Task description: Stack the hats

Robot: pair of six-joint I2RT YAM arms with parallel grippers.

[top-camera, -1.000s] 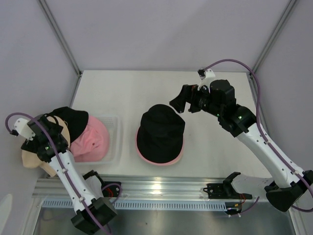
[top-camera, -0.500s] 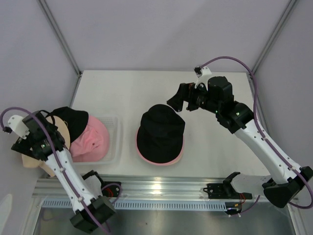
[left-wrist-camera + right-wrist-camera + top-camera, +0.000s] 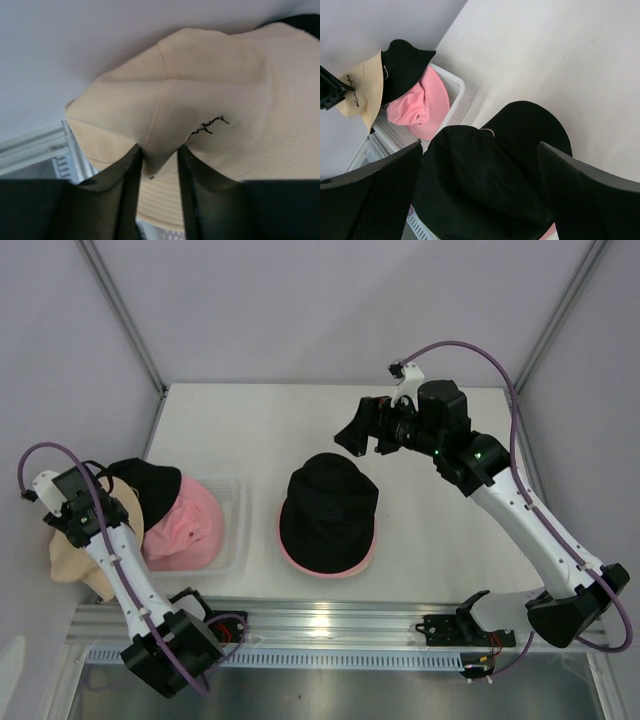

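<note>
White table (image 3: 300,420) between grey walls, with hats gathered at two spots.
At the table's 9 o'clock edge, the left gripper (image 3: 159,152) pinches a fold of the cream-beige fabric bucket hat (image 3: 215,85) with dark script. The right gripper (image 3: 362,438), fingers spread, hovers at 1 o'clock of the black fabric bucket hat (image 3: 330,510), which sits on a pink brim (image 3: 300,558) at centre. A pink fabric hat (image 3: 185,525) and a second black hat (image 3: 150,483) lie in the white plastic basket (image 3: 235,530).

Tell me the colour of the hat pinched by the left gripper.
The hat is cream-beige with thin dark script stitching; best in the left wrist view.
</note>
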